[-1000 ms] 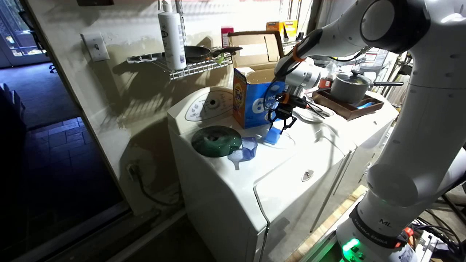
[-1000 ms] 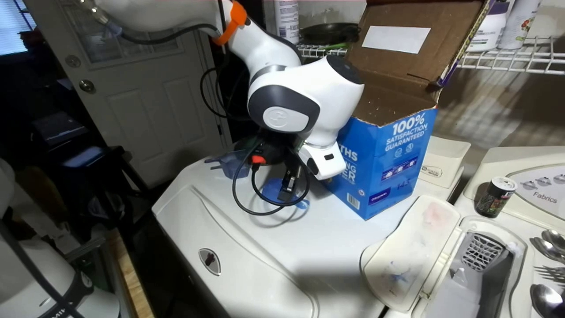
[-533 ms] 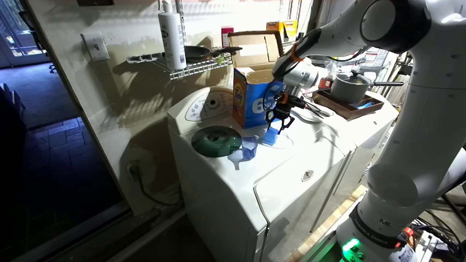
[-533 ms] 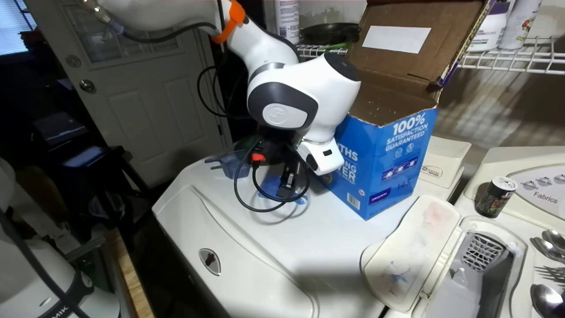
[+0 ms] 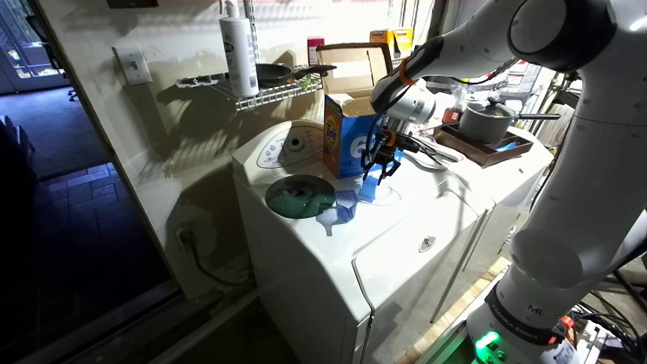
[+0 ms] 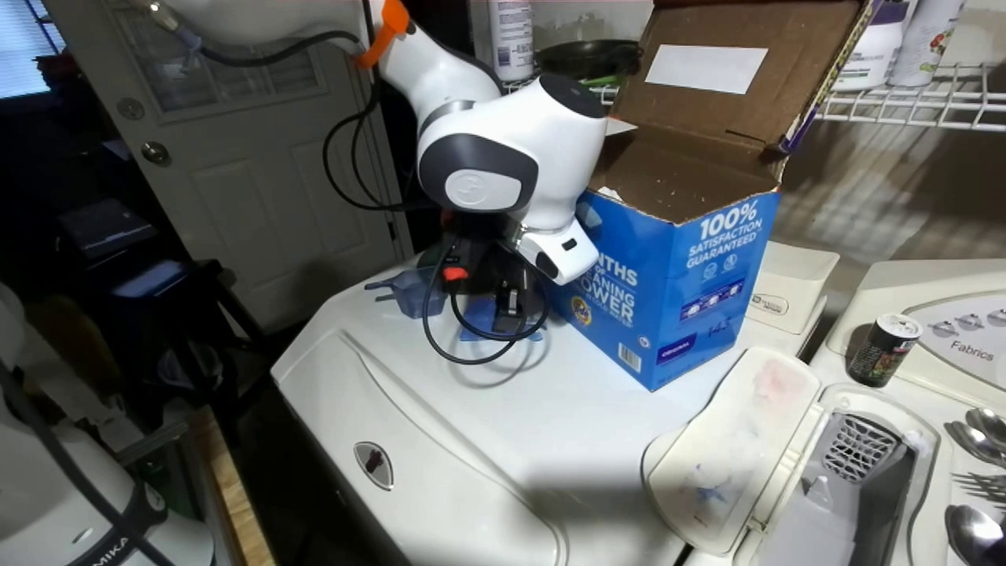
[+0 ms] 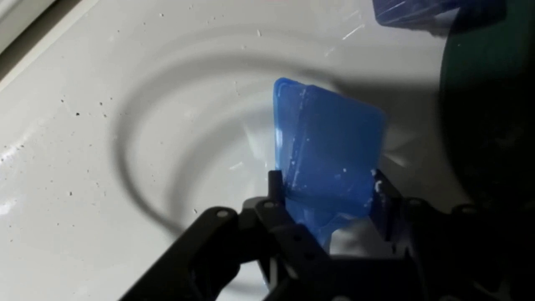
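My gripper (image 5: 372, 180) is closed around a translucent blue plastic scoop (image 5: 368, 191), low over the white washer top (image 5: 384, 222). In the wrist view a black finger touches each side of the scoop (image 7: 330, 146). In an exterior view the scoop (image 6: 475, 316) is partly hidden behind the gripper (image 6: 507, 314) and its cables. I cannot tell whether it touches the washer. A second, darker blue translucent scoop (image 5: 347, 205) lies beside a round dark green dish (image 5: 301, 196); it also shows at the wrist view's top edge (image 7: 409, 11).
A tall open blue and orange Tide box (image 5: 349, 144) stands close behind the gripper, lid up. A wire shelf (image 5: 283, 93) holds a white bottle (image 5: 240, 55) and a pan. A brown tray (image 5: 485, 151) with a pot, an open cream container (image 6: 817, 472) and a can (image 6: 884, 350) stand further along.
My gripper and the blue scoop have moved together a short way toward the green dish and the second scoop. The Tide box and the second scoop have not moved.
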